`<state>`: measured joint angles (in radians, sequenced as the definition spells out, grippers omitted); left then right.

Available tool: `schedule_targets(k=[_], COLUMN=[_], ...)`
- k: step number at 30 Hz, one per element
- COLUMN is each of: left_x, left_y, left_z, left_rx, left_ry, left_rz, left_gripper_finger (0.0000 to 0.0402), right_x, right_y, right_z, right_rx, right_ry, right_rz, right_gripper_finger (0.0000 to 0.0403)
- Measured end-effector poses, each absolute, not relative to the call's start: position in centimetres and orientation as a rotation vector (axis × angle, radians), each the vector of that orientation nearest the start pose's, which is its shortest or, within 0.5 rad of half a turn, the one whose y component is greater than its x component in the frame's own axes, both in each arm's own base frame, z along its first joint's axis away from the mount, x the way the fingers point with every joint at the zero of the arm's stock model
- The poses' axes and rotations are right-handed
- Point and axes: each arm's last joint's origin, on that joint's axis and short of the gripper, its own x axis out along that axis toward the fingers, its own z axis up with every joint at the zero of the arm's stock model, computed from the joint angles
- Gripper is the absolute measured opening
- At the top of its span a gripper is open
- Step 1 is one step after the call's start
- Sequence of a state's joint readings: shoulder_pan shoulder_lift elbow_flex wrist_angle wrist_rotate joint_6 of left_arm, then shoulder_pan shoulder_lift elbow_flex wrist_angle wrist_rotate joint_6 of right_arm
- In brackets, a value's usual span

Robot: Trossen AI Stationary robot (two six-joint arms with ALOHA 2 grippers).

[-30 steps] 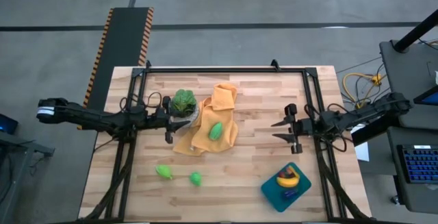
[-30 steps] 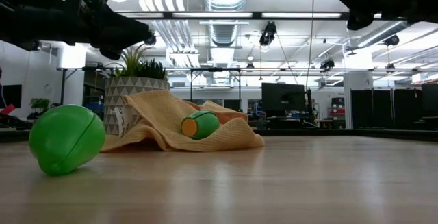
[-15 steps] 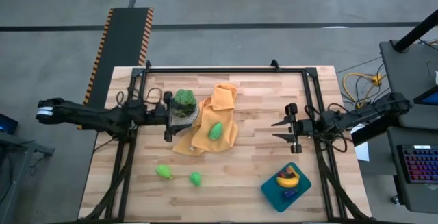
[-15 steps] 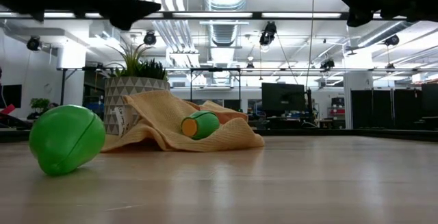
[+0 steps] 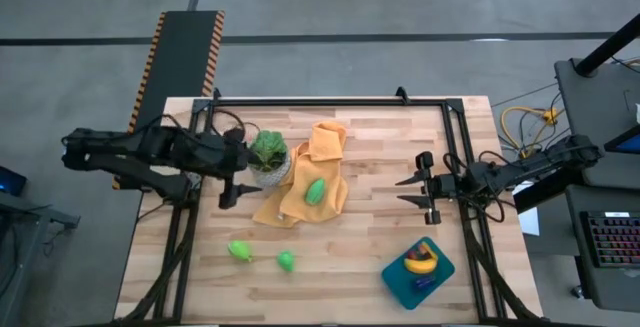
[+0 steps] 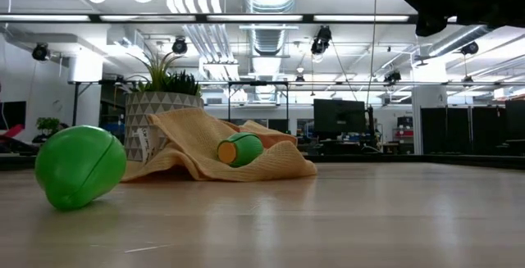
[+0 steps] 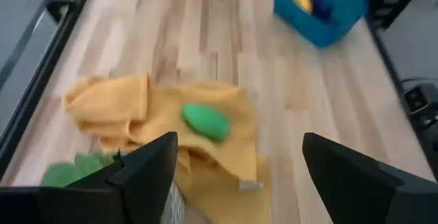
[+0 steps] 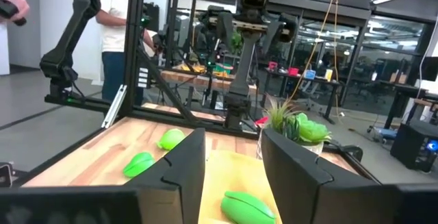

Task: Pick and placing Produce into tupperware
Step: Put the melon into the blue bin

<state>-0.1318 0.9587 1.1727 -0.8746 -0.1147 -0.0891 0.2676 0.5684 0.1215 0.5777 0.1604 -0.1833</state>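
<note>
My left gripper (image 5: 228, 182) hangs open above the table's left part, beside the potted plant (image 5: 268, 155), holding nothing; its wide-apart fingers frame a green piece of produce (image 7: 205, 121) lying on the orange cloth (image 5: 300, 192). Two more green pieces (image 5: 239, 250) (image 5: 286, 260) rest on the wood near the front. The teal tupperware (image 5: 441, 268) sits at the front right with a yellow banana (image 5: 419, 260) and a purple eggplant (image 5: 424, 283) in it. My right gripper (image 5: 412, 189) waits open at the right, level, holding nothing.
The plant in its white patterned pot (image 6: 160, 112) stands on the cloth's left edge. A black metal frame (image 5: 330, 100) runs around the table. A person (image 8: 116, 25) stands beyond the table's left side. Bare wood lies between cloth and tupperware.
My left gripper has risen from beside the plant pot, climbing almost out of the low view, and has drawn back toward the table's left edge while tipping down from pointing nearly level. The produce, cloth and pot have stayed in place.
</note>
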Motion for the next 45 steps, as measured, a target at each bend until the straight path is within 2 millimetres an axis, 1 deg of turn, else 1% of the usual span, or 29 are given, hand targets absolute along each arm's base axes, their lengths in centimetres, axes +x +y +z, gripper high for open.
schedule_targets(k=[3, 5, 10, 13, 16, 19, 23, 28, 36, 39, 45], left_x=[17.7, 18.2, 19.7, 20.4, 21.1, 21.5, 21.9, 21.8, 21.8, 21.6, 21.2], left_y=[-3.0, -3.9, -6.8, -8.4, -9.9, -11.6, -13.8, -15.9, -18.7, -19.6, -21.4], left_z=[37.3, 36.8, 33.7, 31.7, 30.0, 28.9, 27.9, 27.1, 25.1, 24.3, 22.2], left_rx=[0.021, 0.051, 0.096, 0.163, 0.205, 0.220, 0.195, 0.199, 0.223, 0.287, 0.469], left_ry=[0.787, 0.888, 1.158, 1.311, 1.421, 1.458, 1.489, 1.544, 1.599, 1.618, 1.612], left_rz=[0.041, 0.073, 0.115, 0.159, 0.189, 0.177, 0.137, 0.070, -0.020, -0.048, -0.099], left_gripper_finger=[0.0299, 0.0299, 0.0299, 0.0299, 0.0299, 0.0299, 0.0299, 0.0299, 0.0299, 0.0299, 0.0299], right_x=[13.7, 13.7, 13.7, 13.7, 13.7, 13.7, 13.7, 13.7, 13.7, 13.7, 13.7], right_y=[3.3, 3.3, 3.3, 3.3, 3.3, 3.3, 3.3, 3.3, 3.3, 3.3, 3.3], right_z=[20.6, 20.6, 20.5, 20.5, 20.5, 20.5, 20.5, 20.5, 20.5, 20.6, 20.6], right_rx=[-0.156, -0.150, -0.131, -0.131, -0.133, -0.139, -0.139, -0.135, -0.098, -0.062, -0.026], right_ry=[-0.134, -0.129, -0.127, -0.127, -0.127, -0.128, -0.128, -0.128, -0.126, -0.125, -0.123], right_rz=[0.096, 0.097, 0.098, 0.098, 0.098, 0.098, 0.098, 0.098, 0.100, 0.102, 0.105], right_gripper_finger=[0.0134, 0.0135, 0.0136, 0.0133, 0.0132, 0.0135, 0.0136, 0.0131, 0.0128, 0.0128, 0.0128])
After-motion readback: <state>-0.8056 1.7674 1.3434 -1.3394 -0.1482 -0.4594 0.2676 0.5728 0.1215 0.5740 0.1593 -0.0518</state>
